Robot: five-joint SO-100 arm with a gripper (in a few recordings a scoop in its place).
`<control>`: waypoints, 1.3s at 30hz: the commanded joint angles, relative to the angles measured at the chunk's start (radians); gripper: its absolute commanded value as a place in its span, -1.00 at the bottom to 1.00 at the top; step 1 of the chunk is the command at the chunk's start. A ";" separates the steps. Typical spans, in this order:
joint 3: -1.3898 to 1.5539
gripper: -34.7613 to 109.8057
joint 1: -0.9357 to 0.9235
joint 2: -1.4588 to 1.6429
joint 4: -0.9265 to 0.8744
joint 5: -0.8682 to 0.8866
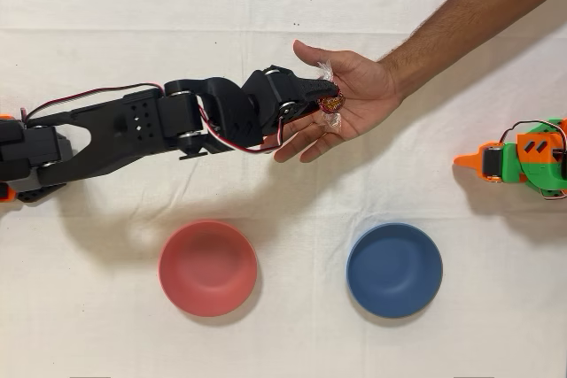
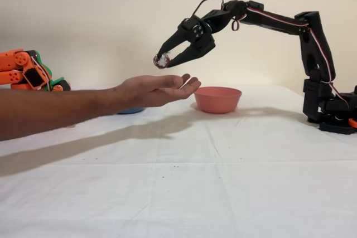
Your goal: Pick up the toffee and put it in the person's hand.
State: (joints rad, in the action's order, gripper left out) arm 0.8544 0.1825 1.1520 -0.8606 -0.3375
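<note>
1. Toffee point(image 1: 331, 103): small round candy, shiny magenta-red wrapper with clear crinkled twisted ends; one clear end sticks up toward the thumb in the overhead view.
2. In the fixed view the toffee point(image 2: 162, 60) reads as a dark red blob with a whitish wrapper tuft, pinched at the fingertips.
3. Black arm's hand point(image 1: 324, 98) is clamped on the toffee, fingers narrowed to the candy's width.
4. Fixed view: black arm's hand point(image 2: 163, 59) hangs above the person's hand point(image 2: 159, 88), apart from it; toffee not touching the palm.
5. Person's hand point(image 1: 350, 99) is palm up, fingers spread; overhead the toffee lies over the palm.
6. Red bowl point(image 1: 208, 267) and blue bowl point(image 1: 394, 269) sit on the white-clothed tabletop point(image 1: 283, 343), well apart from the toffee.
7. Orange arm point(image 1: 523, 157) idle at the right edge, overhead view.
</note>
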 commanded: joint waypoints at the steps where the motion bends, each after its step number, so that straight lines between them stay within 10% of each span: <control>1: -0.091 -0.40 -0.002 0.035 0.015 -0.020; 39: 0.158 -0.34 -0.026 0.295 -0.043 0.021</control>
State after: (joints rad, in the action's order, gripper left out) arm 0.9664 0.1718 1.2395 -0.9050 -0.3175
